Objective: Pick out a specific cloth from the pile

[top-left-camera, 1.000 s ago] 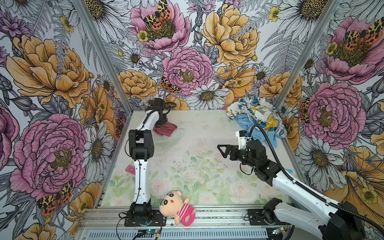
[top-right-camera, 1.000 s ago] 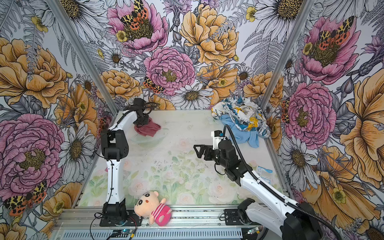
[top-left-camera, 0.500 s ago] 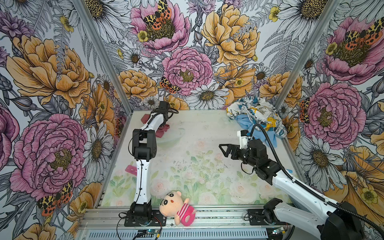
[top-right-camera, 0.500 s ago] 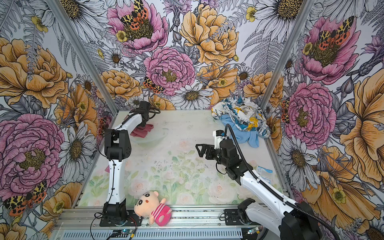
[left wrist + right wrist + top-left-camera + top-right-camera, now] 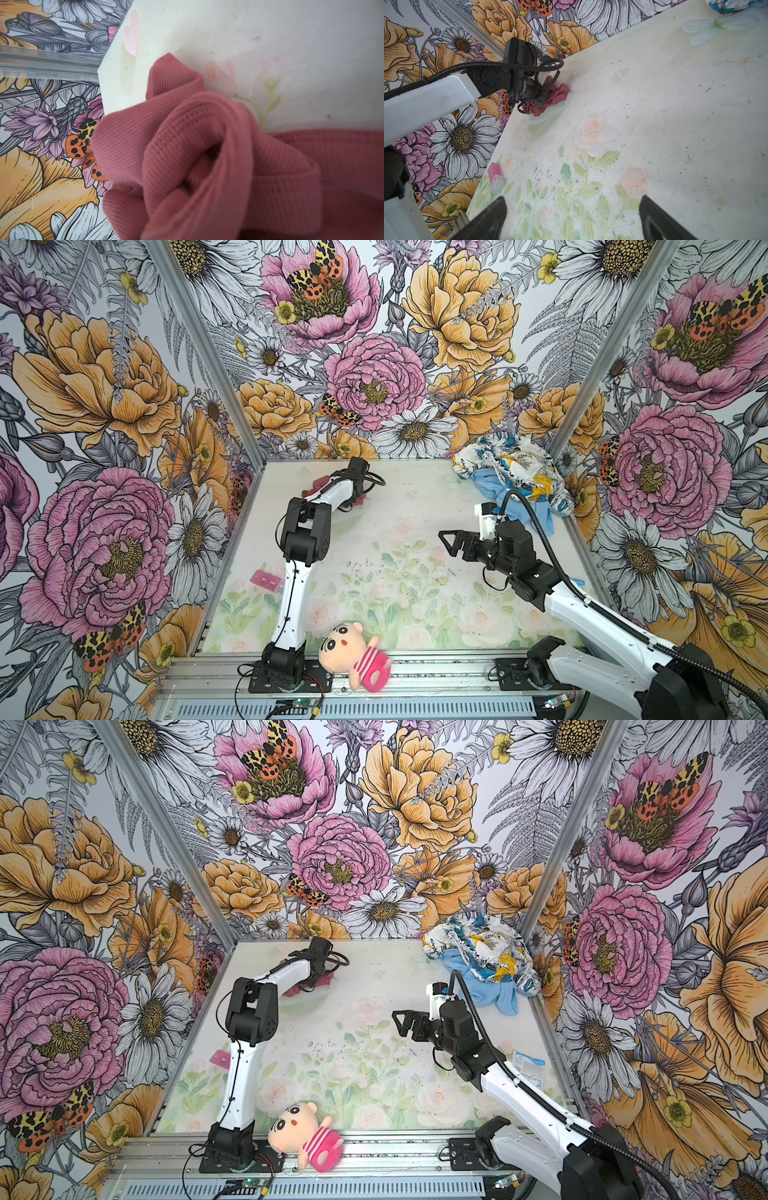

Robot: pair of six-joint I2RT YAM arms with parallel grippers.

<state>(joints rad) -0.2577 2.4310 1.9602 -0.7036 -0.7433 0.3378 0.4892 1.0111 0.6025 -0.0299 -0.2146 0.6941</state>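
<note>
Left hand (image 5: 545, 99) nearly closed, pinching a bunched fold of the cloth (image 5: 207, 166). The cloth is on the surface (image 5: 415, 510), well apart from the pile (image 5: 515, 466). Right hand (image 5: 452, 542) wide open and empty, near the pile. Likely a release: open fully, rise straight, avoid snagging folds.

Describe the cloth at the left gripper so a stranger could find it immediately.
Go to the far left corner of the table, across from the pile of printed and light blue fabric. Bunched at the left gripper is the cloth: the only plain, ribbed, dusty rose piece.
</note>
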